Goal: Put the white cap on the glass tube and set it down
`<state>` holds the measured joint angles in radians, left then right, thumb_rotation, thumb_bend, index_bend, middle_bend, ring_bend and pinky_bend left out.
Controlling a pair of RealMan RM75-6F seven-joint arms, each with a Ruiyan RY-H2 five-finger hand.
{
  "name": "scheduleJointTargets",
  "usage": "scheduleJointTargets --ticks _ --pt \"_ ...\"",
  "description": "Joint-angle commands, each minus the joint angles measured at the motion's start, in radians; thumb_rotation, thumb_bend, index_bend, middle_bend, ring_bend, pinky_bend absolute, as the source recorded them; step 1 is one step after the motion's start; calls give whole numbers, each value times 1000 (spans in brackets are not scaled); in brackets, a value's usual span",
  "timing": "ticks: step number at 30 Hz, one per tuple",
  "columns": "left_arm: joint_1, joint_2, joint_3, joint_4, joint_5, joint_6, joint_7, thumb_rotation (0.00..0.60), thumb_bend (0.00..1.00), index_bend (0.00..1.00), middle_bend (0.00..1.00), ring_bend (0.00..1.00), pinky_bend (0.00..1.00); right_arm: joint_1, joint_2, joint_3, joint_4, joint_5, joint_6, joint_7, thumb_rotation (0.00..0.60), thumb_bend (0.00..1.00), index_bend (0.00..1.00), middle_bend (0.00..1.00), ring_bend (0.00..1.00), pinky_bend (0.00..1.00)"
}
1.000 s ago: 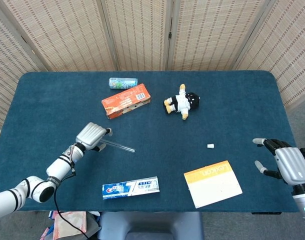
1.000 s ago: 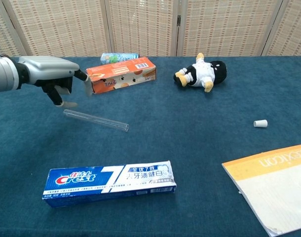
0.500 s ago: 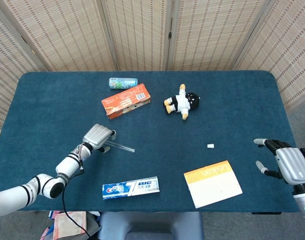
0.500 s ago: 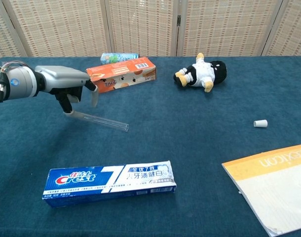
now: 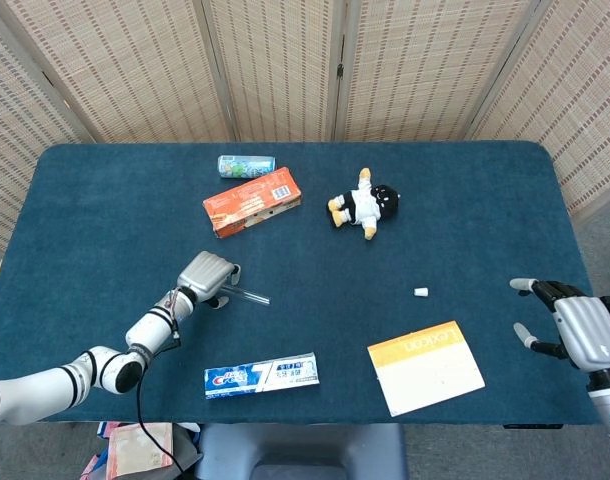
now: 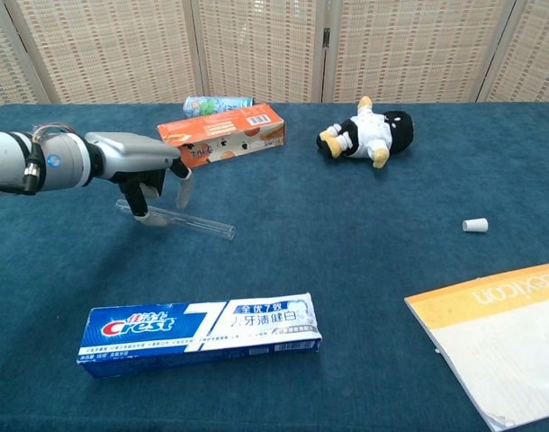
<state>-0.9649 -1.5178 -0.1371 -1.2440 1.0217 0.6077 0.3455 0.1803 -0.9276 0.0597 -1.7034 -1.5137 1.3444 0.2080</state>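
The glass tube (image 6: 177,221) lies flat on the blue table (image 5: 485,210), left of the middle, one end pointing toward four o'clock in the chest view; I cannot see anything in it. My left hand (image 6: 144,169) sits over its left end, fingers (image 6: 183,190) reaching down on both sides of the glass, though I cannot tell whether they grasp it or only touch it. The white cap (image 6: 474,225) stands well apart, out at three o'clock from the tube, alone on the cloth.

A second ago my left hand hovered further left, short of the tube's end; it has come in and down over it. The tube and the cap lie where they were.

My right hand (image 5: 575,325) hangs off the table's right edge at four o'clock, fingers spread and holding nothing; it has slid a little further out and down.

Nearest me, at six o'clock from the tube, lies a toothpaste box (image 6: 199,332) reading "Crest" with Chinese characters beside a large 7. At five o'clock on the table rests a book (image 6: 504,336) with an orange band; its title reads "Lexicon", right way up to me. At twelve o'clock from the tube sits an orange box (image 6: 222,135), its print too small to read, and behind it a small can (image 6: 217,103) on its side. A stuffed doll (image 6: 369,132) lies at one o'clock.
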Motion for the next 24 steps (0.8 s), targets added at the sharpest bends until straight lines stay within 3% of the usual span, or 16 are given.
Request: scheduleJointTargets --ticks 1,24 --pt "-12 -12 4 14 -22 -7 10 600 268 442 1000 1000 1000 -1 -1 -1 2 1 1 2 600 285 262 369 290 333" --pt "-63 -53 39 50 -122 -16 46 600 318 472 1000 1000 1000 -4 -2 -2 17 5 1 16 600 284 262 369 290 333"
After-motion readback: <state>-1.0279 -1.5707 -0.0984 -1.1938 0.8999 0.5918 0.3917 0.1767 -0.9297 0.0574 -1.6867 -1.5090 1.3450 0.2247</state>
